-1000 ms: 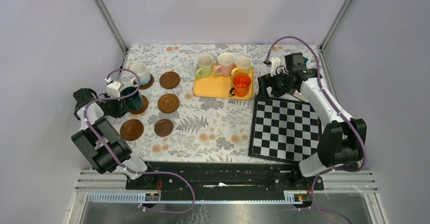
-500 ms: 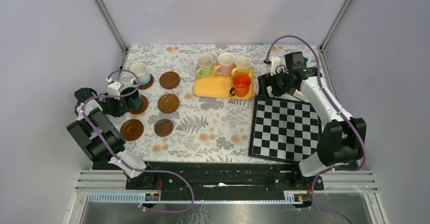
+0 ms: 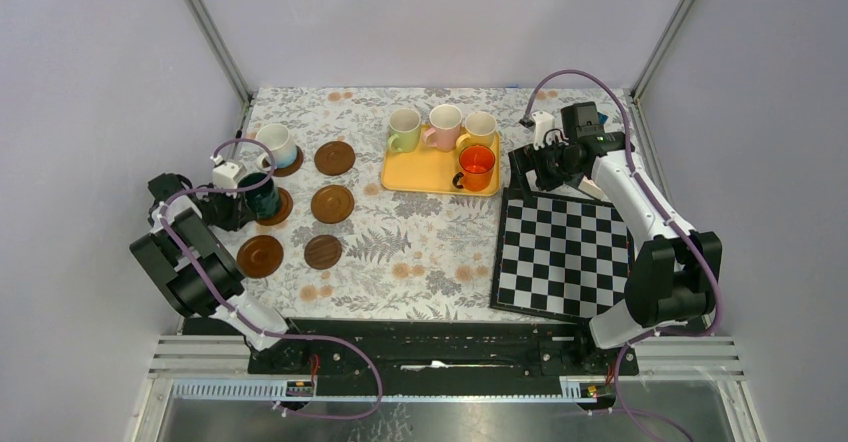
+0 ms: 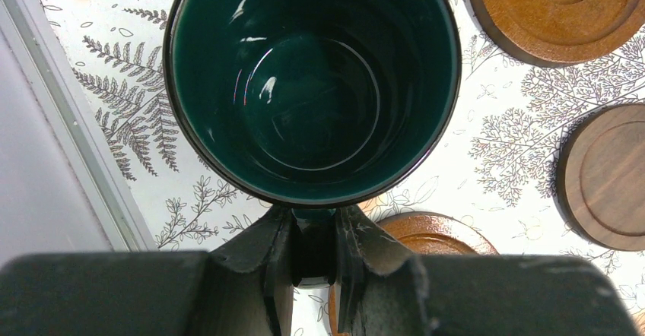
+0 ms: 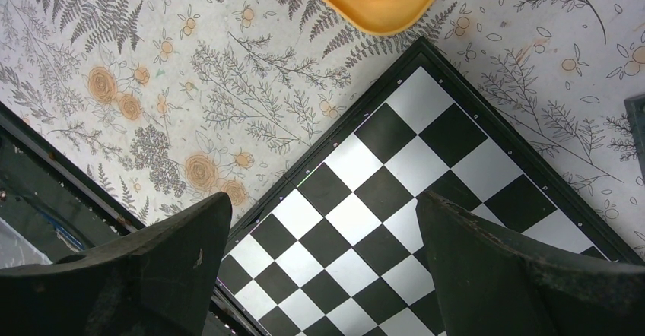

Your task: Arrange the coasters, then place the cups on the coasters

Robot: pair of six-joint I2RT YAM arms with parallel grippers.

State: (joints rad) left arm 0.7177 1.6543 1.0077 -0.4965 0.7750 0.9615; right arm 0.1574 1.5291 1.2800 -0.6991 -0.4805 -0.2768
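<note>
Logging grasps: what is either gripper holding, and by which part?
The left gripper holds the dark green cup by its handle; the right gripper holds nothing.

No legible text, chequered board (image 5: 350, 214) edge marks (too small)

The table (image 3: 420, 252) is covered by a cloth printed with ferns and orange blossoms. Near its left edge lie six round wooden coasters in two columns of three: the far pair (image 3: 291, 167) (image 3: 334, 158), the middle pair (image 3: 285, 209) (image 3: 332, 203) and the near pair (image 3: 260, 256) (image 3: 323, 251). The left coaster of the far and middle pairs is partly covered. A yellow tray (image 3: 425, 170) sits toward the far edge. A chequered board (image 3: 560, 252) lies by the right edge, just beside the tray's corner.
</note>
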